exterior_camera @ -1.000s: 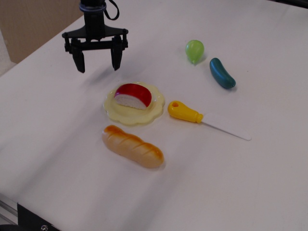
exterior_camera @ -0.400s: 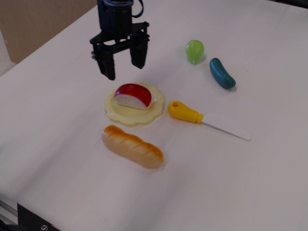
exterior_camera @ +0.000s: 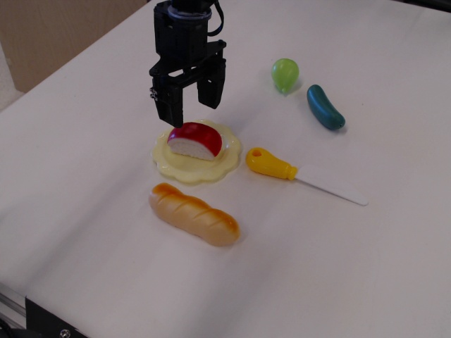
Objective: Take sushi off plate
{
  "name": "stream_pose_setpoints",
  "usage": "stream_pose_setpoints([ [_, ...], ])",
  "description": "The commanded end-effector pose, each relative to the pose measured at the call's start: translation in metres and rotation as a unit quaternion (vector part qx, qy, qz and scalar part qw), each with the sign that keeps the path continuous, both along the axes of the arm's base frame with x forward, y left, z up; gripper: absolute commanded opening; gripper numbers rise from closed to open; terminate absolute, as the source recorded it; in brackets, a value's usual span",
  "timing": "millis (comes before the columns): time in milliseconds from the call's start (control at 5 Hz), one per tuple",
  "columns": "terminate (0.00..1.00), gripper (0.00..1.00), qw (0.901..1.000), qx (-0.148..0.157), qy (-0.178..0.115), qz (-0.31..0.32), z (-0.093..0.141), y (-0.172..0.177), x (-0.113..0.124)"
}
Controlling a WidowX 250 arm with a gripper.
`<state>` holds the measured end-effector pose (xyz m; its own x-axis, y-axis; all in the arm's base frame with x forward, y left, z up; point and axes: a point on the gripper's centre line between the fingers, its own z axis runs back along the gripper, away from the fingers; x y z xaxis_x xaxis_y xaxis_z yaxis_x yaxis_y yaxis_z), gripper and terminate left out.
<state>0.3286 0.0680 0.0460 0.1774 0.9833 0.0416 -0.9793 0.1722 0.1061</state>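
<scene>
Gripper [exterior_camera: 192, 105] released, fingers spread just behind the sushi [exterior_camera: 194, 140] — arm cut off by top edge. Sushi sits on the plate [exterior_camera: 227, 160]; bread loaf [exterior_camera: 194, 214] near plate's front rim, knife [exterior_camera: 303, 176] to its right.

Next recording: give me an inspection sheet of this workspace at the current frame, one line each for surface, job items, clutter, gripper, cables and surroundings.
Surface: white table, no spills seen.
Job's things: sushi rests on the pale yellow plate, not yet lifted.
Clutter: bread loaf in front of the plate; yellow-handled knife to its right; green fruit and dark teal vegetable farther back.
Gripper: black gripper open, just above and behind the sushi, holding nothing.
Cables: a black loop at the wrist; nothing on the table.
Surroundings: tan wall at upper left; metal frame edge at lower left.
</scene>
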Motion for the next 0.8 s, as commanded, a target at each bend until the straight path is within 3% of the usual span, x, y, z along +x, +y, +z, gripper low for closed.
stream_pose_setpoints([
  [0,0.0,1.0,0.9993,0.028,-0.019,0.016,0.003,-0.005,0.009],
  [200,0.0,1.0,0.9995,0.027,-0.015,0.004,-0.003,-0.008,0.004],
  [600,0.0,1.0,0.9989,0.026,-0.037,0.007,-0.024,-0.004,0.003],
])
